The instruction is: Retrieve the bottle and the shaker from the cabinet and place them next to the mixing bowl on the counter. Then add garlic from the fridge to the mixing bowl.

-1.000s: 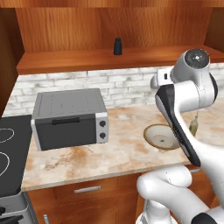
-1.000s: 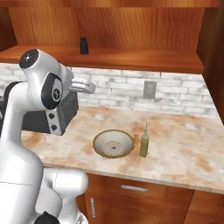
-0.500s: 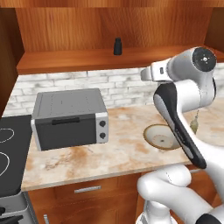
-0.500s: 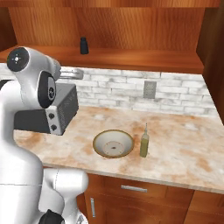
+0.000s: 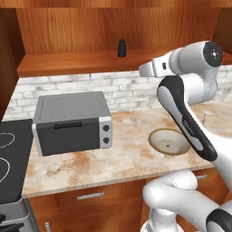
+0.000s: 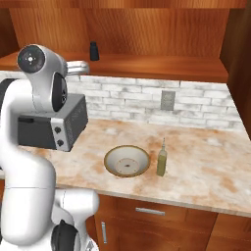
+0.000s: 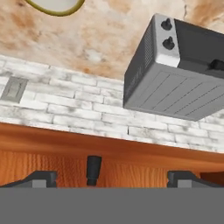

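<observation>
Right base view: the mixing bowl (image 6: pixel 127 161) is seen on the beige blotched surface (image 6: pixel 196 166), wide and shallow with a tan rim and a speckled brownish inside; nothing is seen in it. The bottle (image 6: pixel 161 159), slim and olive-green with a thin neck, stands upright just beside the bowl, on its right in this view. In the left base view the bottle is almost wholly hidden behind the white arm, and the bowl (image 5: pixel 169 142) is partly covered by the forearm. In the hand view just an arc of the bowl's rim (image 7: pixel 54 5) is caught at the upper edge.

The shaker (image 6: pixel 93 51), a small black cylinder with a narrower rounded top, stands alone on the plank shelf of the reddish-brown cabinet (image 6: pixel 157 29), well apart from the bowl and bottle below. In the hand view, which is rolled upside down, the shaker (image 7: pixel 93 169) appears between the two fingers (image 7: pixel 37 178), which are spread wide with nothing held. The tips are in view above the lower edge. A grey toaster oven (image 5: pixel 72 121) sits on the surface to the left of the bowl.
</observation>
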